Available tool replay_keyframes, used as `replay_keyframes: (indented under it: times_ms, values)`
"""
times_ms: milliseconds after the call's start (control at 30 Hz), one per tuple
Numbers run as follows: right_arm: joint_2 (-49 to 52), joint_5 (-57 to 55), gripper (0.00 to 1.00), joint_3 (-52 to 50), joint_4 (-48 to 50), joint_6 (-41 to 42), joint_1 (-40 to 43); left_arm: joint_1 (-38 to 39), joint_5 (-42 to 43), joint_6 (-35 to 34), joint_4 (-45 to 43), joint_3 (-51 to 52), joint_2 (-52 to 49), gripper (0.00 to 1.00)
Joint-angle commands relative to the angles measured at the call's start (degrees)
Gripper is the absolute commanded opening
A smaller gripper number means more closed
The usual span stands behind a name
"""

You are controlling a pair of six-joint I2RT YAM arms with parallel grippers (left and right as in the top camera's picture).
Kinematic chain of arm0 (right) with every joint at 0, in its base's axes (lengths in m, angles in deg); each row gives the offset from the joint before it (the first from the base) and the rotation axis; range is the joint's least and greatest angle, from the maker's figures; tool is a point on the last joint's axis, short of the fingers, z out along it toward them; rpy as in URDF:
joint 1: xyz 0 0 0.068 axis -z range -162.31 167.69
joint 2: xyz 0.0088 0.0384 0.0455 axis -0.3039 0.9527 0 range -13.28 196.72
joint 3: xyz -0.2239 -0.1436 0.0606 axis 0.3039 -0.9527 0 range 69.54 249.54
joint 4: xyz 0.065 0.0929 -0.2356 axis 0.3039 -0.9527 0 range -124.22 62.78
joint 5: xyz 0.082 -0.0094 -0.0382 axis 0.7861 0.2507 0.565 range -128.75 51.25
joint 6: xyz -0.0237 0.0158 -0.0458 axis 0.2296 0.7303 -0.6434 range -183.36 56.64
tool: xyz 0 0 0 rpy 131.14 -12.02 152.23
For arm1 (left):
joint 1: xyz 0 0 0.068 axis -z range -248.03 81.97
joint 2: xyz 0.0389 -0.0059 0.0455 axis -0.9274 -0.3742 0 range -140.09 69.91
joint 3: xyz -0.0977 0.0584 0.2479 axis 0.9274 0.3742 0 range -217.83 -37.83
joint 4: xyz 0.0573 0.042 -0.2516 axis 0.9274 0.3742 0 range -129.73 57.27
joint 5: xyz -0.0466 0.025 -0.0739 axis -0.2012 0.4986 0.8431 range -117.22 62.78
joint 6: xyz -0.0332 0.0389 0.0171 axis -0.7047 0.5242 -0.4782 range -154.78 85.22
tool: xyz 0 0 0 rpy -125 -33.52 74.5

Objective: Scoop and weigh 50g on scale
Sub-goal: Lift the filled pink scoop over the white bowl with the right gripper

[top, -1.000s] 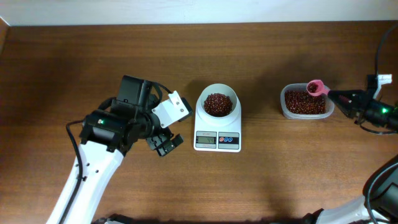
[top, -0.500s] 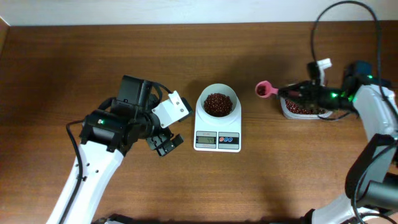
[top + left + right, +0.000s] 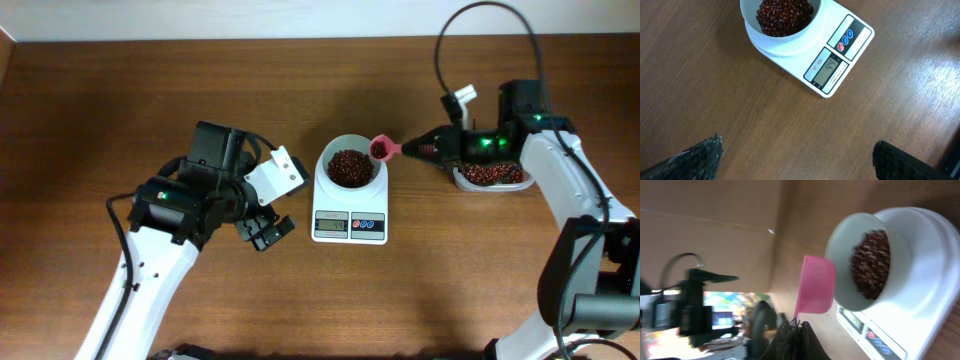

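Right claw (image 3: 428, 149) is clamped tight on the handle of the pink scoop (image 3: 381, 149). The cup sticks out ahead of its tips and sits just at the rim of the bowl (image 3: 349, 165), on the side nearest the claw. That looks like staging for a tip-in. The cup is dark inside from above, loaded with beans.

From the right wrist the scoop (image 3: 815, 285) shows its outer wall, right beside the bowl (image 3: 870, 265). I can't tell if they touch.

The beans (image 3: 349, 168) form a heap in the bowl on the scale (image 3: 350, 222), beyond the scoop from the right claw. More are in the clear tub (image 3: 490, 177), back under that claw's wrist. Makes sense: source behind, target ahead, short carry.

Left claw (image 3: 292, 203) is spread wide with nothing in it, parked off the table surface. The scale (image 3: 832, 60) sits ahead of its tips, well apart. My read is that it's keeping out of the way with the display (image 3: 828, 68) in its camera.

Writing:
- There are digits on the display, reading 44.
- The red print beside the display isn't legible.
- The two blue buttons (image 3: 847, 37) and one red button (image 3: 841, 46) have icons only, as far as I can see.
- No brand is visible.
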Motion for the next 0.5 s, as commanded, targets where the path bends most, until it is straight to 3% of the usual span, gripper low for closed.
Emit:
replay_keyframes:
  times_ms: [0, 200, 467]
  values:
    - [0.61, -12.28, 0.04, -0.33, 1.49, -0.09, -3.56, -0.22, 0.66, 0.92, -0.07, -0.85, 0.59, 0.99]
    - [0.59, -14.88, 0.04, -0.28, 8.68, -0.09, -10.14, -0.22, 0.66, 0.92, -0.09, -0.85, 0.59, 0.99]
    - [-2.8, -32.83, 0.04, 3.34, 7.85, -3.06, -16.52, -0.22, 0.66, 0.92, -0.07, -0.85, 0.59, 0.99]
